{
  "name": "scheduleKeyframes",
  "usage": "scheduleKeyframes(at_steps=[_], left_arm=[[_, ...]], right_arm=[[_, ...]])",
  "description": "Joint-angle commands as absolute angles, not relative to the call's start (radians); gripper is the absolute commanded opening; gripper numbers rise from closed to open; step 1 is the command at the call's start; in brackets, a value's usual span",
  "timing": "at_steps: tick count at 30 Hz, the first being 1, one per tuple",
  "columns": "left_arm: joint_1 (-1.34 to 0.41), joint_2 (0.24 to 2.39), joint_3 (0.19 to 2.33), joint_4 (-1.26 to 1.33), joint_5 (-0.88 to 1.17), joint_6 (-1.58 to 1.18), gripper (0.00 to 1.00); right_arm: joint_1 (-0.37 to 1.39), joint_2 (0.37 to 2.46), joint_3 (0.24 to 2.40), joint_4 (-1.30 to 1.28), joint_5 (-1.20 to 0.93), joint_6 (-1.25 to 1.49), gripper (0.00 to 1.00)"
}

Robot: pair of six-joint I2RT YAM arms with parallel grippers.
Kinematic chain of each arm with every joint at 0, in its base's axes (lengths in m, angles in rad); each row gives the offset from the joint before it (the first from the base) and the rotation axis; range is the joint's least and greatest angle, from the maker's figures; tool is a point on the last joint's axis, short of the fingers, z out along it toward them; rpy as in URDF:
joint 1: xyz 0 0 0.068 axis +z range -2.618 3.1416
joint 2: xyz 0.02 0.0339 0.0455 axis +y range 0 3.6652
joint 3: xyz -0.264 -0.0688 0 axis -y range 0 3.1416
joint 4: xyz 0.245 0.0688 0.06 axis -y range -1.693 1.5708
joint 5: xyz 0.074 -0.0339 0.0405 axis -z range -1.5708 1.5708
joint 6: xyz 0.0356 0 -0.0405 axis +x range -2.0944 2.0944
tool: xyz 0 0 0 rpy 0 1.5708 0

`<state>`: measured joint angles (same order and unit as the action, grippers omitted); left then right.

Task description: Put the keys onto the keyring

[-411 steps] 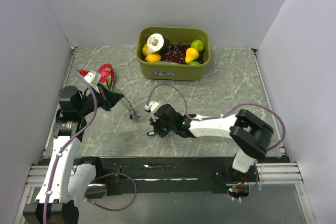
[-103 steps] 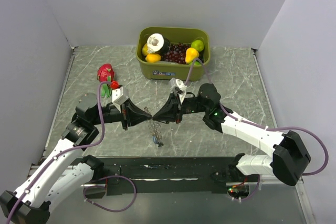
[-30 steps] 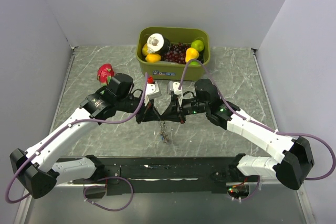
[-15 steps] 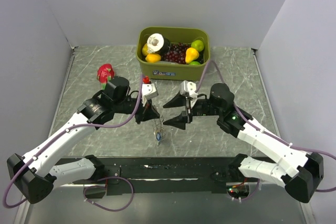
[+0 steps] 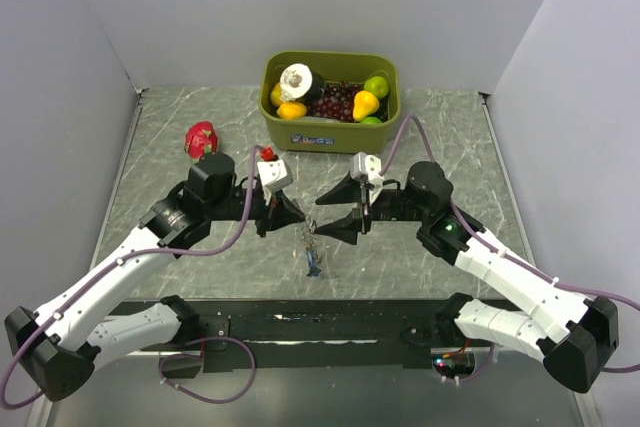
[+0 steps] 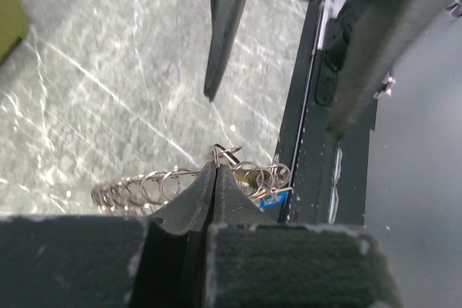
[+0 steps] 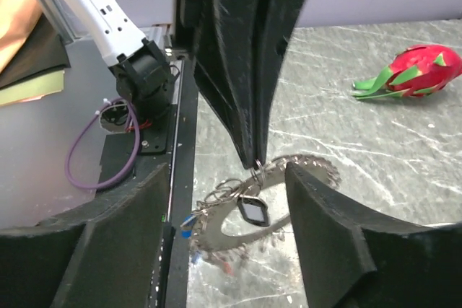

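Note:
The keyring hangs well above the table's near middle, its coiled rim trailing left in the left wrist view. My left gripper is shut on a small loop at its top. Several keys bunch on it, among them a black-headed key and a blue one. My right gripper stands open just right of the ring, apart from it, with nothing between its fingers. In the right wrist view the left fingers pinch the keyring.
A green bin of fruit stands at the back centre. A red dragon fruit lies at the back left. The black base rail runs along the near edge below the hanging ring.
My right gripper has opened, let go near the ring and drawn back to the right. The left gripper still holds the keyring and has shifted well to the right.

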<state>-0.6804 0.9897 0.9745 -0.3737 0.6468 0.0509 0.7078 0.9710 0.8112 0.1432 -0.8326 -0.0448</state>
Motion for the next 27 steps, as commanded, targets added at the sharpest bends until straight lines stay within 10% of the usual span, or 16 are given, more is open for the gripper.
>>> scheduleKeyframes(at_steps=[1, 11, 18, 27], left_arm=[[-0.68, 0.913, 0.925, -0.172, 0.673, 0.008, 0.01], [-0.68, 0.85, 0.861, -0.02, 0.703, -0.103, 0.01], [-0.68, 0.864, 0.873, -0.012, 0.695, -0.107, 0.01], [-0.68, 0.841, 0.854, 0.051, 0.649, -0.13, 0.01]], right_arm=[[0.701, 0.982, 0.818, 0.192, -0.865, -0.035, 0.64], [0.703, 1.031, 0.816, 0.224, -0.876, -0.014, 0.54], [0.704, 1.051, 0.812, 0.212, -0.865, -0.023, 0.25], [0.704, 1.049, 0.767, 0.235, -0.844, -0.034, 0.32]])
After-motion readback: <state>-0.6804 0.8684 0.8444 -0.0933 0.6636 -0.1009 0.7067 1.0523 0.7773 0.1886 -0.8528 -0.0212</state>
